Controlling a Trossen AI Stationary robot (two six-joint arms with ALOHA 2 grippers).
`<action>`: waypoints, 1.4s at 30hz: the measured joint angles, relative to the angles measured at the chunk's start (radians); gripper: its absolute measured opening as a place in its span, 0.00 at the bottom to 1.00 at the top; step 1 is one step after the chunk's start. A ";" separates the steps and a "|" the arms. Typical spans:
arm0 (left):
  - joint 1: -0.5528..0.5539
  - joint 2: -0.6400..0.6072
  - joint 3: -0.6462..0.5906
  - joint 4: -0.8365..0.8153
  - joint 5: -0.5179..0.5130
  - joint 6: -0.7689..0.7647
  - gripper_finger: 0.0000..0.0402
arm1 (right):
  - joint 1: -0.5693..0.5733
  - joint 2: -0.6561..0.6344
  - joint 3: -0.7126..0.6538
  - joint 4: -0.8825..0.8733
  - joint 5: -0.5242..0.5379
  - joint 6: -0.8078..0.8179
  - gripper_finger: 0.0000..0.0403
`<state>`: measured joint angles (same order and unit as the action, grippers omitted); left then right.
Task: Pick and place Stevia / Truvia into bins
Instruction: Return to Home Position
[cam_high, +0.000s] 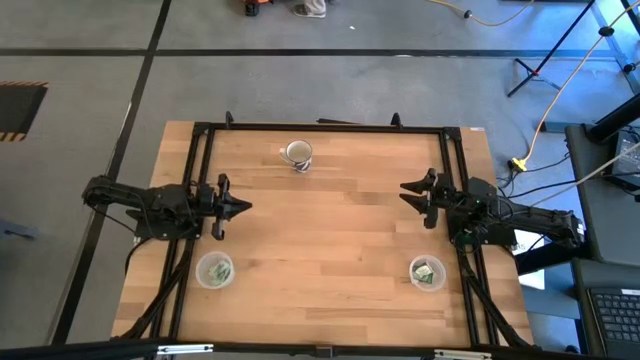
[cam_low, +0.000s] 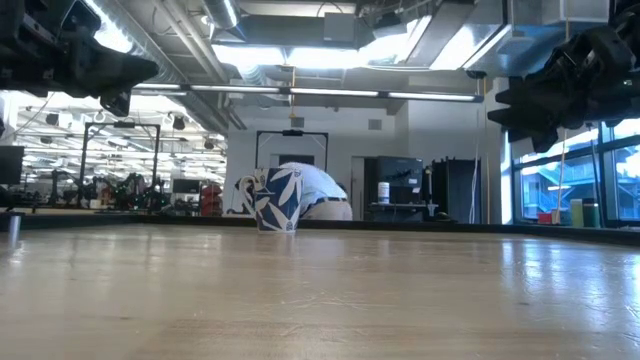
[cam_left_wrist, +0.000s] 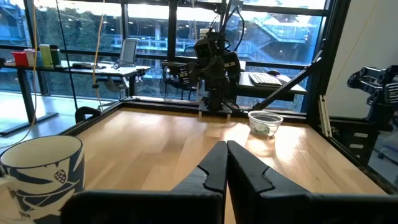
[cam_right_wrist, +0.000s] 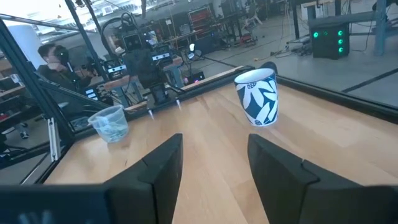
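Two clear plastic cups stand on their bases near the table's near edge: the left bin and the right bin, each with green and white Stevia packets inside. The right bin also shows in the left wrist view, the left bin in the right wrist view. No loose packets show on the table. My left gripper hovers at the left side, shut and empty. My right gripper hovers at the right side, open and empty.
A white mug with a blue leaf pattern stands near the table's far edge, also in the low view. A black frame runs around the table. A person sits beyond the table. Bare wood lies between the arms.
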<state>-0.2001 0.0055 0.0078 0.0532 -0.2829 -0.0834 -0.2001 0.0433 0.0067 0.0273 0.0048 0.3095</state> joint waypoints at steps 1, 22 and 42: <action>0.000 0.000 0.000 0.000 0.000 0.000 0.01 | 0.000 0.000 0.000 0.000 0.000 -0.001 0.46; 0.000 0.000 0.000 0.000 0.000 0.000 0.03 | 0.000 0.000 0.000 0.000 0.000 -0.002 0.46; 0.000 0.000 0.000 0.000 0.000 0.000 0.02 | 0.000 0.000 0.000 0.000 0.000 -0.001 0.46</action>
<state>-0.2001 0.0055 0.0082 0.0532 -0.2829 -0.0830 -0.1997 0.0437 0.0071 0.0269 0.0048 0.3084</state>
